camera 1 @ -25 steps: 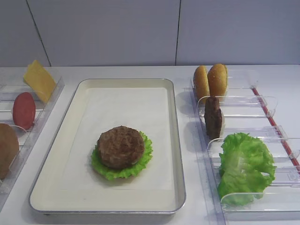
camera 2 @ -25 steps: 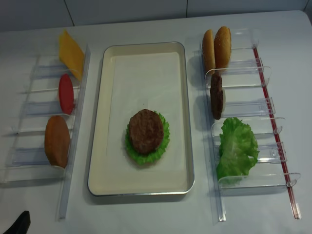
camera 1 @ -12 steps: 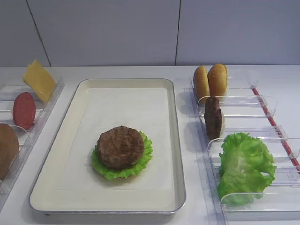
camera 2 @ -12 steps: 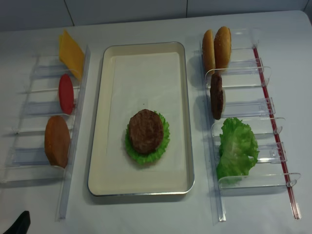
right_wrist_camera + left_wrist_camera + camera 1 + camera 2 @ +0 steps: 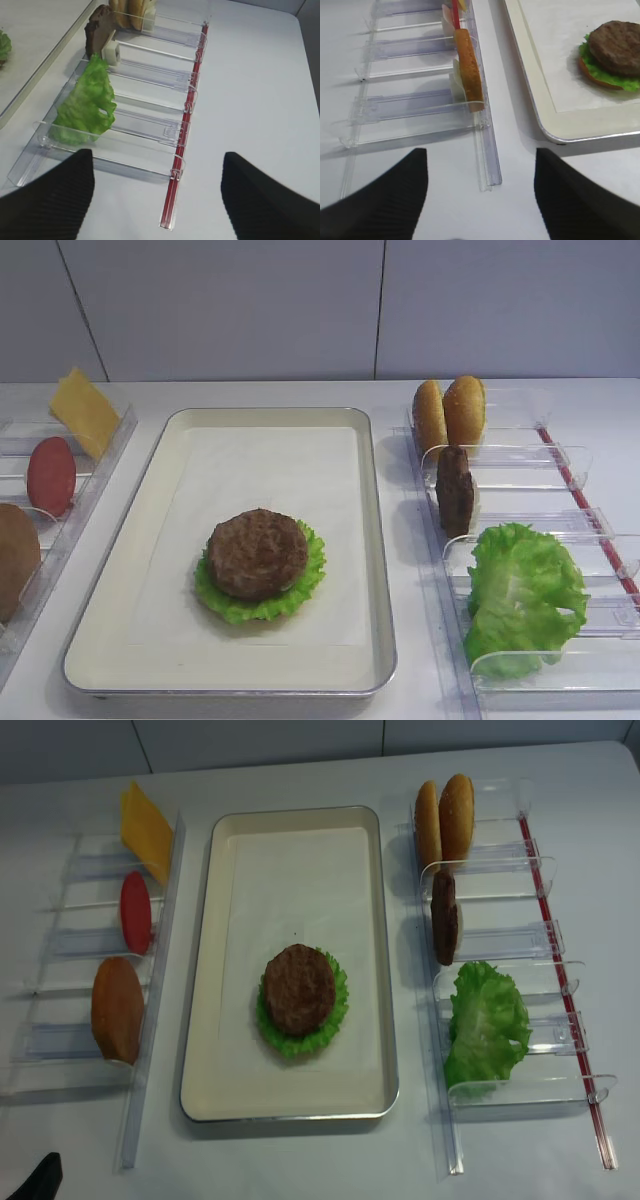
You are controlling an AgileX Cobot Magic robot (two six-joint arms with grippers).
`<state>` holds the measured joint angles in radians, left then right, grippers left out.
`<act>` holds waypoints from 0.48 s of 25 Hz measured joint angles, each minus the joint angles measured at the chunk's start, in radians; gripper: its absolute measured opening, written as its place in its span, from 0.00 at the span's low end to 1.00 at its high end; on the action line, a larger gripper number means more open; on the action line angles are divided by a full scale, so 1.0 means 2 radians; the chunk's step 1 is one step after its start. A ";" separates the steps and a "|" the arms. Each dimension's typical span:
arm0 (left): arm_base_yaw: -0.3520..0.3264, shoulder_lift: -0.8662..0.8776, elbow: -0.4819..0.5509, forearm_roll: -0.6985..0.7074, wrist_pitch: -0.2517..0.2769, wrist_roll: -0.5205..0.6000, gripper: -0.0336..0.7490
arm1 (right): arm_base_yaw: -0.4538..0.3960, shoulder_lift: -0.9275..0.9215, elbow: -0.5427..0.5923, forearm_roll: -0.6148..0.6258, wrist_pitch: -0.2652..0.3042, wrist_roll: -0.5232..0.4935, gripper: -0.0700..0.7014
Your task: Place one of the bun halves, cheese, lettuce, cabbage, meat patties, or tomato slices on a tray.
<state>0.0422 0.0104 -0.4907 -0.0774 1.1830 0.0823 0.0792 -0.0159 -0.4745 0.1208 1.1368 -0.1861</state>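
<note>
Tray point(image 5: 372, 540) centre of surface point(image 5: 300, 1160); patty point(image 5: 258, 553) on lettuce point(image 5: 300, 585) in its near half, far half bare liner; racks point(image 5: 500, 935) flank both long edges with narrow gaps; left end effector point(image 5: 480, 200) and right end effector point(image 5: 157, 192) both spread open, empty, fingertips cropped; bun under lettuce mostly hidden.

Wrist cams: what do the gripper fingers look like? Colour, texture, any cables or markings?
Both the right gripper and the left gripper show two broad black fingers with rounded tips and a fine ribbed texture on their faces, as on the left fingers. No cables, labels or markings are visible. The arms themselves are out of frame.
</note>
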 joint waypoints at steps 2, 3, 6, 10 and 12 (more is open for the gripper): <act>0.000 0.000 0.000 0.000 0.000 0.000 0.59 | 0.000 0.000 0.000 0.000 0.000 0.000 0.79; 0.000 0.000 0.000 0.000 0.000 0.000 0.59 | 0.000 0.000 0.000 0.000 0.000 0.000 0.79; 0.000 0.000 0.000 0.000 0.000 0.000 0.59 | 0.000 0.000 0.000 0.000 0.000 0.001 0.79; 0.000 0.000 0.000 0.000 0.000 0.000 0.59 | 0.000 0.000 0.000 0.000 0.000 0.001 0.79; 0.000 0.000 0.000 0.000 0.000 0.000 0.59 | 0.000 0.000 0.000 0.000 0.000 0.001 0.79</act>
<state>0.0422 0.0104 -0.4907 -0.0774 1.1830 0.0823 0.0792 -0.0159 -0.4745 0.1208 1.1368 -0.1844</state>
